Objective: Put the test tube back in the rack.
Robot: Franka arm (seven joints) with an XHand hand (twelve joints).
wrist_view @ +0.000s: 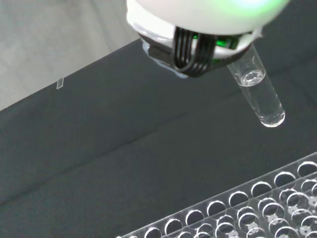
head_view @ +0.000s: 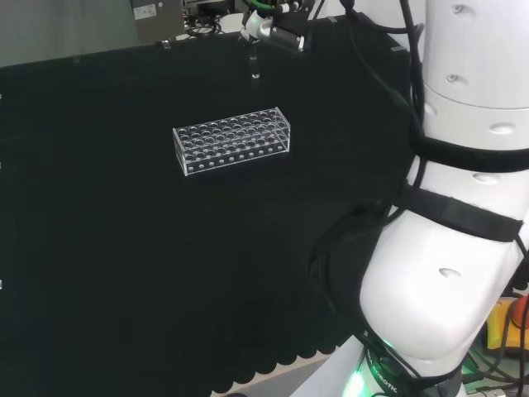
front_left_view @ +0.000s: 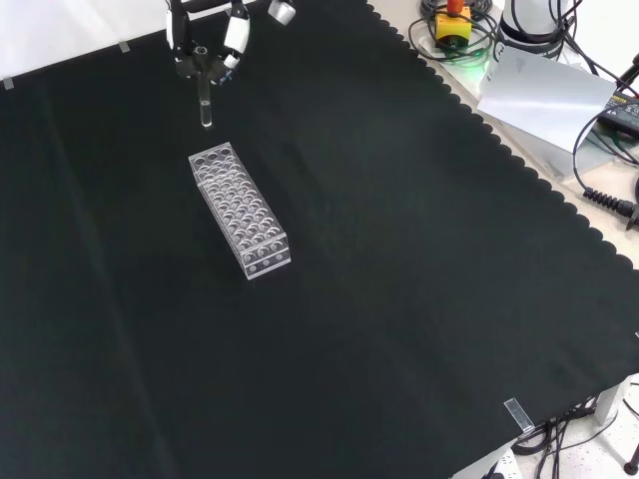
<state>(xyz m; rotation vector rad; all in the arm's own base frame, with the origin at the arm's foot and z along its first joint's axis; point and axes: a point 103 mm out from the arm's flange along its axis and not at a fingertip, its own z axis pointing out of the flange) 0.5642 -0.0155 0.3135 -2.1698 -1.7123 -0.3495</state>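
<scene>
hand (front_left_view: 207,50): upper left of front view, fingers pinched on test tube | test tube (front_left_view: 205,98): clear, upright, hanging above the cloth just beyond the rack's far end, apart from it | rack (front_left_view: 239,209): clear plastic, many round holes, upper-left centre of front view, on black cloth (front_left_view: 419,299) | writing: nothing legible

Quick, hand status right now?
Hand: shut on the test tube, held upright above the cloth, just beyond the rack.

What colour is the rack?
Colourless: a clear plastic test tube rack, best seen in the front view.
</scene>
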